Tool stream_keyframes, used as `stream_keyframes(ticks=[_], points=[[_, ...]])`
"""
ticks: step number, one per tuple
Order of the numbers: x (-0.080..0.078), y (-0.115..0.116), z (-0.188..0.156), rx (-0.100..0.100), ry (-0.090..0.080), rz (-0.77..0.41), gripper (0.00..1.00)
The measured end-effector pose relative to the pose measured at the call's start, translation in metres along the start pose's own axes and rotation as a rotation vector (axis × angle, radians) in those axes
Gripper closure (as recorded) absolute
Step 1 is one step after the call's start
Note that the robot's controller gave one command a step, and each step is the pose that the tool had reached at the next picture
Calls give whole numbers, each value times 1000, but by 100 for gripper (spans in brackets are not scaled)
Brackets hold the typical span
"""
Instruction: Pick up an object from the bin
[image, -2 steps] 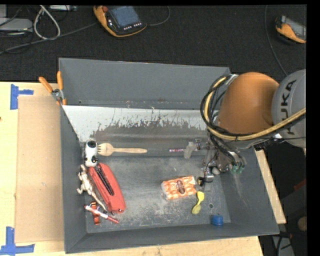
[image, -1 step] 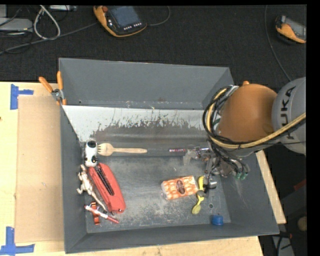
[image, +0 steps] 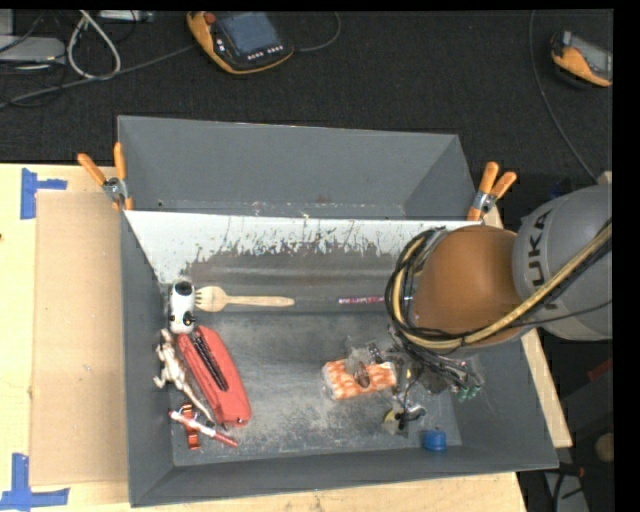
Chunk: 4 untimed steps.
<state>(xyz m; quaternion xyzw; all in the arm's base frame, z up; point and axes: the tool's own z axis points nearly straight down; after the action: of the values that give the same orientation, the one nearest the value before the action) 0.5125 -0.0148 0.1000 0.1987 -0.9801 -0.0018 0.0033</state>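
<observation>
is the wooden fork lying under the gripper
No, the wooden fork lies toward the bin's far left, well apart from the gripper, which is beside an orange packet on the right.

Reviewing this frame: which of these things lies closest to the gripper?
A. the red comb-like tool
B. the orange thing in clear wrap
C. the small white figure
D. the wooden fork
B: the orange thing in clear wrap lies right beside the gripper in the bin's right half, while the wooden fork, red comb-like tool and small white figure lie over on the left.
</observation>
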Motion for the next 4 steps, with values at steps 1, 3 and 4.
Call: stream_keyframes(ticks=[1, 3, 4], points=[[1, -10, 1, 3, -4, -22, 0], [-12, -21, 20, 1, -4, 183, 100], [-12, -21, 20, 1, -4, 182, 100]])
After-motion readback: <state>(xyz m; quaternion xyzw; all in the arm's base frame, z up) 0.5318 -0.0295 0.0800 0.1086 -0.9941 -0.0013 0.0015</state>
